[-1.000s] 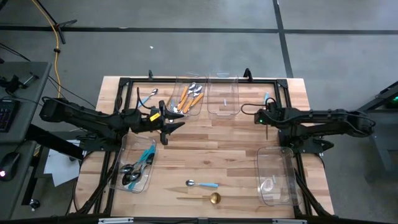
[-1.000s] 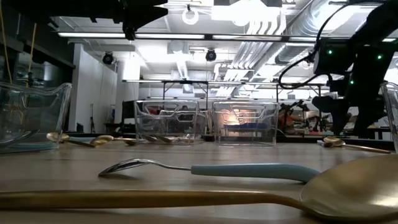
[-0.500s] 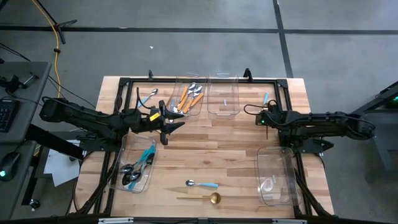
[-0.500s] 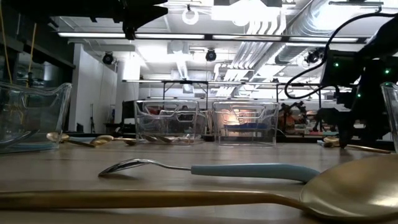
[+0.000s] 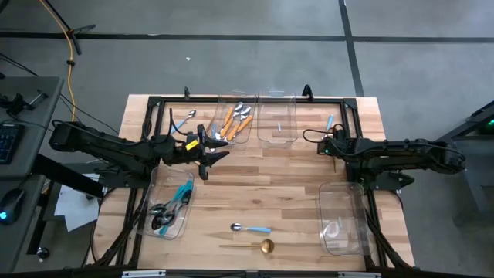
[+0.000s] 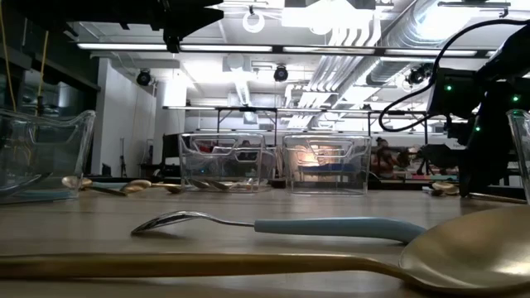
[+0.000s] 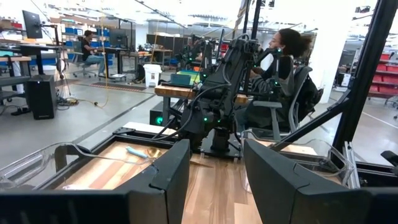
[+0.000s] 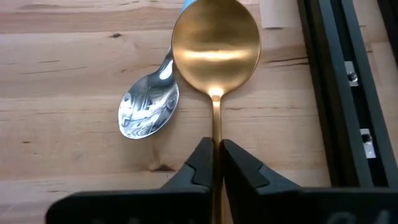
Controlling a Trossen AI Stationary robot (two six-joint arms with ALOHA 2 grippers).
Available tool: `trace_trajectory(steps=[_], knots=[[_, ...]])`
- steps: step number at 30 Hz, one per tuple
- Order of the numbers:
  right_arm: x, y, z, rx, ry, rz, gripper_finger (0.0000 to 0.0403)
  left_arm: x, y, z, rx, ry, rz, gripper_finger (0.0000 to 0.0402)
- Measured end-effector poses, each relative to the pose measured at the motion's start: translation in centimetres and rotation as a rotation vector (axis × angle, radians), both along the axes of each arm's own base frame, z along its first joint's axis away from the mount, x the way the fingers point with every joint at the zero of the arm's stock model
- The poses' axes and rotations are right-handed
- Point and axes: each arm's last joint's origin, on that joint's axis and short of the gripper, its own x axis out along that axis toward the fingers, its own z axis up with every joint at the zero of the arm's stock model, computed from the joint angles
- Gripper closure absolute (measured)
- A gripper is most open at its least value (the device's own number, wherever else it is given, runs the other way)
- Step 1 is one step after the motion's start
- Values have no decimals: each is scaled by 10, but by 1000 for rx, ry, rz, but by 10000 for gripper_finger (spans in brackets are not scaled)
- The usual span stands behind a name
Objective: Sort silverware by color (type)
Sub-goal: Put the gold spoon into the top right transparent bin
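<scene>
A: Right gripper [image 8: 215, 163]?
B: Pinched shut on the handle of a gold spoon [image 8: 215, 53], down at the table [image 5: 293, 174], near its right edge. Bowl just beside a silver spoon [image 8: 148, 109], touching or nearly so. Black frame rail [image 8: 339, 93] close alongside; little room on that side.

A: Left gripper [image 7: 214, 180]?
B: Held partly apart, empty, above the table left of the orange-handled bin [image 5: 234, 118]. Bare wood ahead between the fingers.

A: Rest of the silverware, from that bin?
B: Orange-handled pieces [image 5: 232, 122] inside it. Blue-handled dark spoons [image 5: 171, 207] in the bin toward the front left. Blue-handled spoon [image 5: 251, 228] and another gold spoon [image 5: 258, 246] loose near the front edge. One more blue-handled piece [image 5: 184, 120] just left of the bin.

A: Open room?
B: Wide bare wood mid-table, between both arms.
</scene>
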Motion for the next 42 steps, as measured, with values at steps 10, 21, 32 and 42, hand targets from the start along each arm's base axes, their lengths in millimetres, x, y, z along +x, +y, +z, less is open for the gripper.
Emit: trace_trajectory(steps=[10,21,32,42], knots=[[0,1,0,-4,17,23,398,0,0,0,-1,0,-1,261],[20,4,35,-82,48,121,401,0,0,0,-1,1,-1,261],[59,17,92,-319,-58,316,402,0,0,0,-5,1,-1,261],[101,46,121,-571,-385,729,402,0,0,-2,-26,11,-4,261]])
